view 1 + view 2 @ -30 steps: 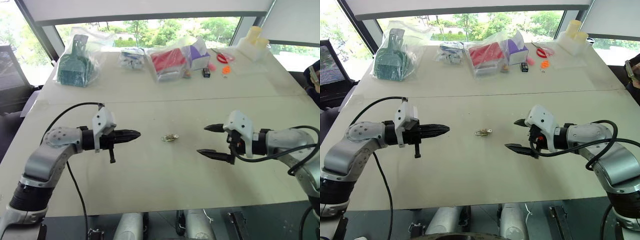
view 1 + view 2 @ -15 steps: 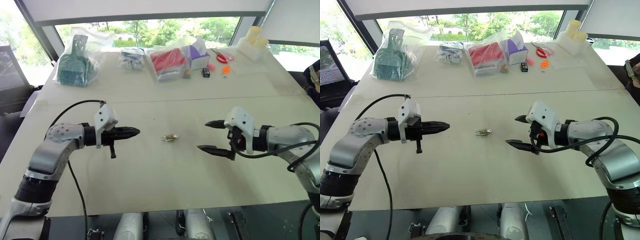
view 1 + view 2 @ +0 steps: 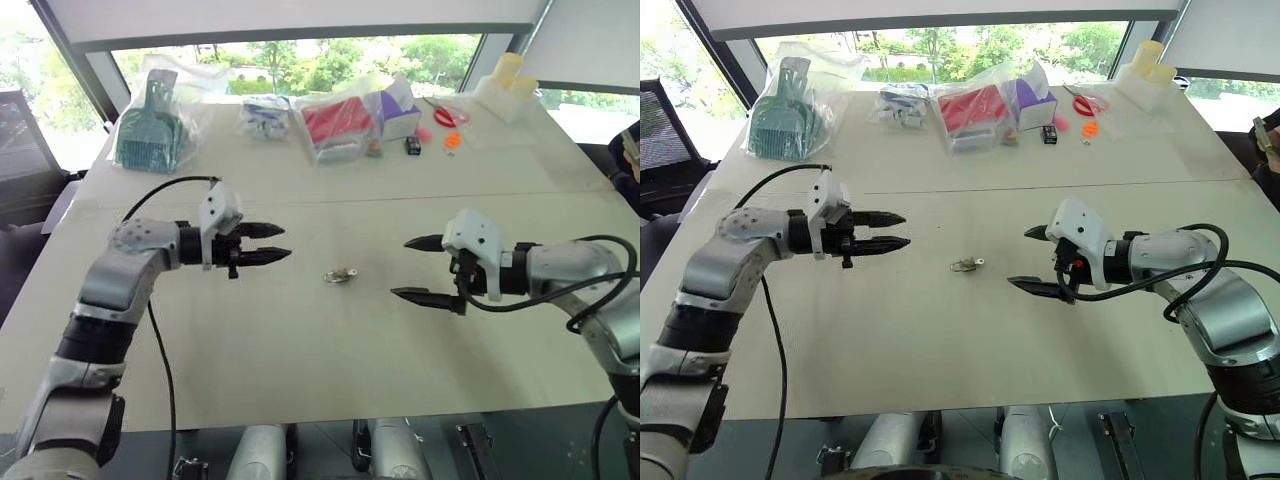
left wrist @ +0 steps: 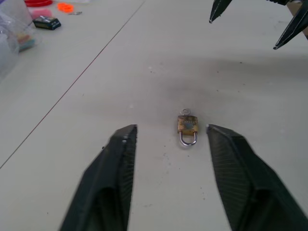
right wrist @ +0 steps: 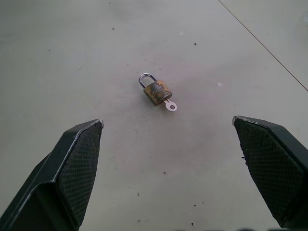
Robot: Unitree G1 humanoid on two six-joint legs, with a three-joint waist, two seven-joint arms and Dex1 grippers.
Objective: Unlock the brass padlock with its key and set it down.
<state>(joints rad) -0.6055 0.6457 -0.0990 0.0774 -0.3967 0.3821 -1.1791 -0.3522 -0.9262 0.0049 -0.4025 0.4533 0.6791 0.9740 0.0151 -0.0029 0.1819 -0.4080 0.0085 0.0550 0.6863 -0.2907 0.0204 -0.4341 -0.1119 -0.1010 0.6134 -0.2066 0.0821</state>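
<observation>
The brass padlock (image 3: 340, 274) lies flat on the pale table (image 3: 300, 350) midway between my two grippers, its silvery shackle closed. Its small key (image 5: 170, 105) sticks out of the lock's bottom end. My left gripper (image 3: 285, 242) hovers to the left of the padlock, pointing at it, open and empty. In the left wrist view the padlock (image 4: 187, 126) lies just ahead, between the fingertips. From the right, my right gripper (image 3: 400, 267) faces the lock with its jaws wide open, holding nothing. The padlock (image 5: 157, 92) lies ahead of its fingers (image 5: 72, 163).
Along the table's far edge stand a bagged green dustpan (image 3: 150, 125), a bag with red contents (image 3: 335, 120), a purple box (image 3: 398, 108), red scissors (image 3: 445, 115), a small dark box (image 3: 412, 145) and white containers (image 3: 505, 85). A seam (image 3: 400, 198) crosses the table.
My left gripper, shut before, now stands open. It has moved a little farther across the table. My right gripper has stayed wide open in place, and the padlock has not moved.
</observation>
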